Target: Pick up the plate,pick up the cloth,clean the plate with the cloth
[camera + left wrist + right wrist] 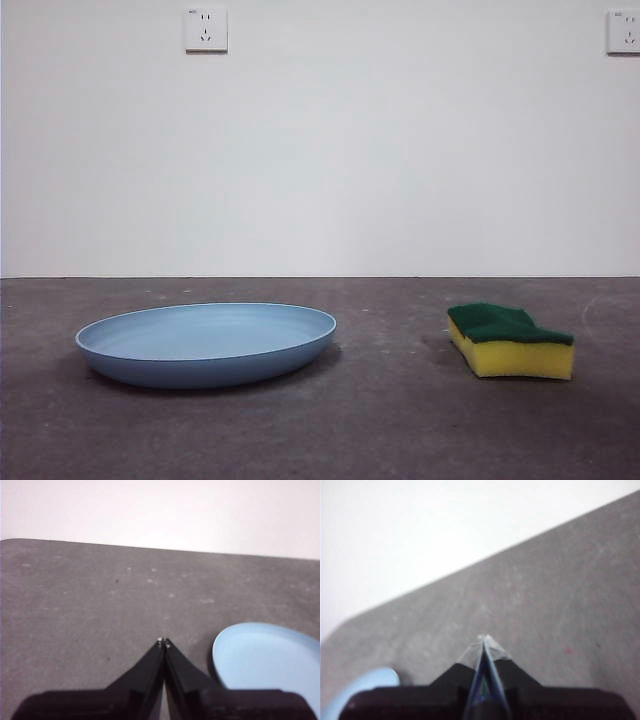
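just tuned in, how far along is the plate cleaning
Nothing is done yet. The light-blue plate and the yellow-green sponge lie apart on the table, untouched. The left gripper and right gripper are shut and empty. Both pickups and the wiping remain.

Left gripper [164, 642]: jaws pressed together to a point, holding nothing, low centre of its wrist picture. Right gripper [484, 639]: jaws likewise closed, empty, low centre. Neither visible in front view.
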Robot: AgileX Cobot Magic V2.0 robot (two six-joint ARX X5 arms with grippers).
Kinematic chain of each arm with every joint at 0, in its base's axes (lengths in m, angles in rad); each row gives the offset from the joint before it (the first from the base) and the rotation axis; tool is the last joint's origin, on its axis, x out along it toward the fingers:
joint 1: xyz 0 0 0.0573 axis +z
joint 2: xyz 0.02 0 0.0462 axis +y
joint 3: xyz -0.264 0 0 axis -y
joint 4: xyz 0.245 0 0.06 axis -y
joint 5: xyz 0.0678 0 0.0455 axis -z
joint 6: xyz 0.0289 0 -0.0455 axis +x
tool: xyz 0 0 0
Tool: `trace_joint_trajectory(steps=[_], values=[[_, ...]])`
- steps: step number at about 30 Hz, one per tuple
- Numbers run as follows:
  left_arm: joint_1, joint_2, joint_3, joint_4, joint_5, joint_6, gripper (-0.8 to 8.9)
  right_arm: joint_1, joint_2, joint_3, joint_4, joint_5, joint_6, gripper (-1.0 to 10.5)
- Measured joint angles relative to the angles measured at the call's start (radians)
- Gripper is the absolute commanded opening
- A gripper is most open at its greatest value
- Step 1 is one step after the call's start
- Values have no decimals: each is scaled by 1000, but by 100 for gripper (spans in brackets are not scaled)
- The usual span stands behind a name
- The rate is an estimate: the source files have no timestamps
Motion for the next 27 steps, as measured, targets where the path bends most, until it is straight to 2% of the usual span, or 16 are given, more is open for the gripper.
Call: trace_joint_trajectory(steps=[4,10,14,17,20,22,24,26,27], values=[[0,23,64,1,0,-20,-7,0,97,122,-5,0,27,-17],[0,150,192,-2,0,-25,-7,0,336,340,-85,-4,16,-16],[0,280,309,-43,0,-27,-8,0,505,498,-179,-49,-42,-4],[0,396,419,-93,7,-27,-3,0,632,622,-257,-120,-110,5],[0,514,534,-145,58,-27,8,0,743,728,-330,-208,-169,21],[0,587,605,-176,111,-27,107,0,799,779,-364,-235,-201,157],[0,658,671,-191,167,-27,308,0,845,811,-377,-240,-220,354],[0,717,715,-191,209,-29,487,0,872,820,-377,-239,-229,503],[0,742,732,-192,226,-37,531,0,882,820,-381,-239,-231,550]])
